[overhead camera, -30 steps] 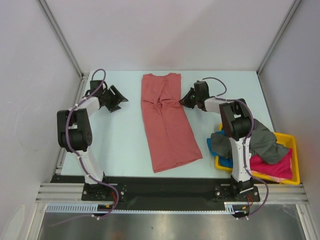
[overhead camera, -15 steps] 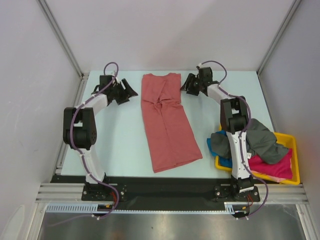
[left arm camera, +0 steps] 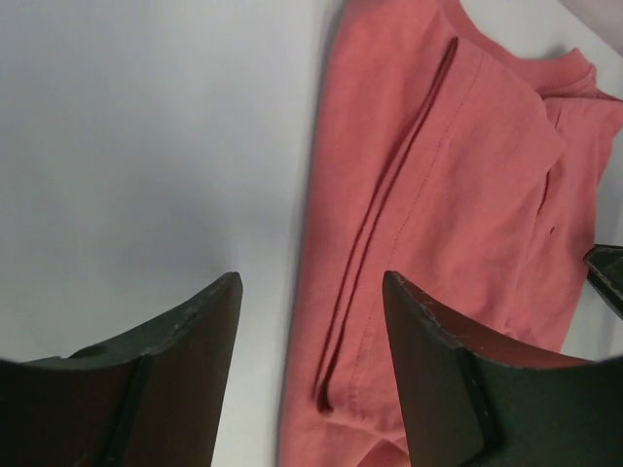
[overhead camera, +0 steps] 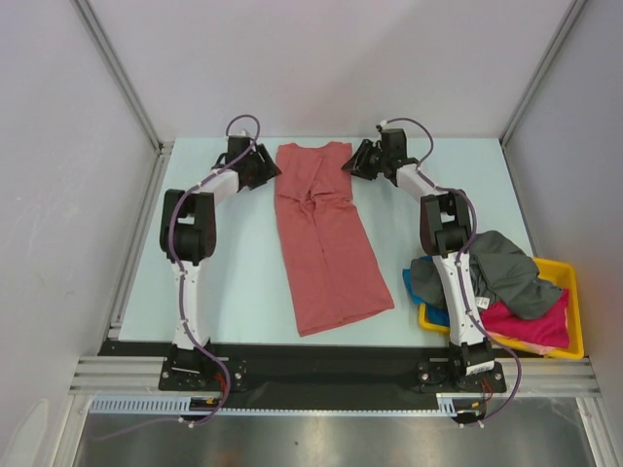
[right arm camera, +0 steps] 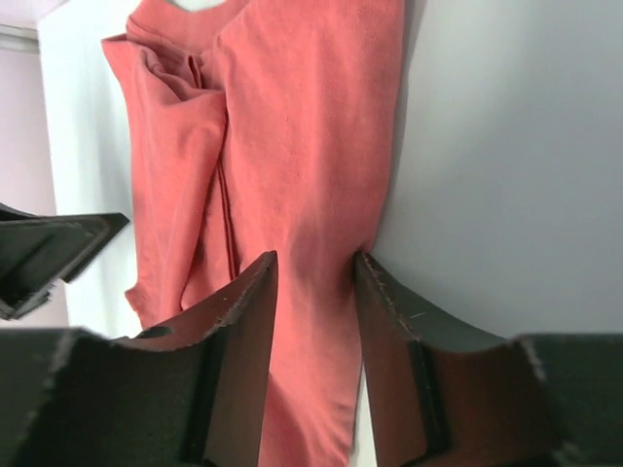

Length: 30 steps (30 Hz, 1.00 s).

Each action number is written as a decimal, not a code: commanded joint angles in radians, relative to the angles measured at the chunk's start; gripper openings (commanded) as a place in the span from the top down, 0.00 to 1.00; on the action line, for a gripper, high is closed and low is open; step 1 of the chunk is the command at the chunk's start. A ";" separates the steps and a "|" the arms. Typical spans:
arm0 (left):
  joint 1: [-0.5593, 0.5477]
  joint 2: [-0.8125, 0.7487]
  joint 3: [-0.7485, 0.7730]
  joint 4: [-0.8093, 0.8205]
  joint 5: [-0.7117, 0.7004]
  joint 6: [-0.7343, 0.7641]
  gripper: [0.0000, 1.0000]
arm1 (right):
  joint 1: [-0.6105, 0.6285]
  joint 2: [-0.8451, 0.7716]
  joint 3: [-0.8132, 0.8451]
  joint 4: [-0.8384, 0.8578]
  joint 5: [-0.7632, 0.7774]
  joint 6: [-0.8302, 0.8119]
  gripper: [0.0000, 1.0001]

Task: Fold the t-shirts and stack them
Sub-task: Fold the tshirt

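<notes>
Your red shirt point(overhead camera: 326, 243) lies in the middle of the table point(overhead camera: 234, 282) as a long strip, collar at the far end. The left tool point(overhead camera: 269, 167) sits at its far-left corner and the right tool point(overhead camera: 350, 165) at its far-right, both released with the cloth edge in the gap. Looks like you're lined up to pinch both corners and fold toward the near hem. The other shirts point(overhead camera: 511, 277) are heaped in the yellow tray point(overhead camera: 574, 292), near right. No logos or readable writing anywhere.

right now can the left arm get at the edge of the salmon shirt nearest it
Probably yes. The left tool is open right at that edge of the salmon shirt. In the wrist view the cloth's edge shows between its fingers, and nothing else seems to be in the way.
</notes>
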 commanded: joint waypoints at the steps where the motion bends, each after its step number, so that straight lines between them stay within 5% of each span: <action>1: -0.013 0.035 0.066 -0.077 -0.074 -0.023 0.35 | 0.011 0.064 0.027 -0.011 -0.022 0.043 0.58; 7: -0.012 0.137 0.178 -0.135 -0.011 -0.053 0.47 | 0.018 0.111 0.073 0.012 0.002 0.081 0.62; 12: -0.009 0.196 0.241 -0.129 0.033 -0.087 0.67 | 0.014 0.128 0.099 0.035 0.024 0.112 0.69; 16: 0.005 0.248 0.301 -0.120 0.068 -0.139 0.87 | 0.013 0.148 0.119 0.077 0.038 0.146 0.87; 17: 0.008 0.257 0.315 -0.120 0.073 -0.145 0.99 | 0.013 0.159 0.122 0.085 0.041 0.165 0.93; 20: 0.024 0.292 0.389 -0.141 0.075 -0.170 1.00 | 0.010 0.180 0.169 0.097 0.059 0.201 1.00; 23: 0.036 0.305 0.456 -0.177 0.067 -0.159 0.98 | -0.010 0.199 0.214 0.086 0.050 0.239 0.84; 27: 0.045 0.239 0.478 -0.304 0.038 -0.058 0.45 | -0.048 0.113 0.232 -0.125 0.048 0.149 0.37; 28: 0.045 0.210 0.459 -0.322 0.032 -0.040 0.35 | -0.051 0.085 0.217 -0.164 0.053 0.120 0.34; 30: 0.042 0.107 0.369 -0.358 0.018 0.018 0.34 | -0.064 -0.005 0.196 -0.295 0.056 0.021 0.24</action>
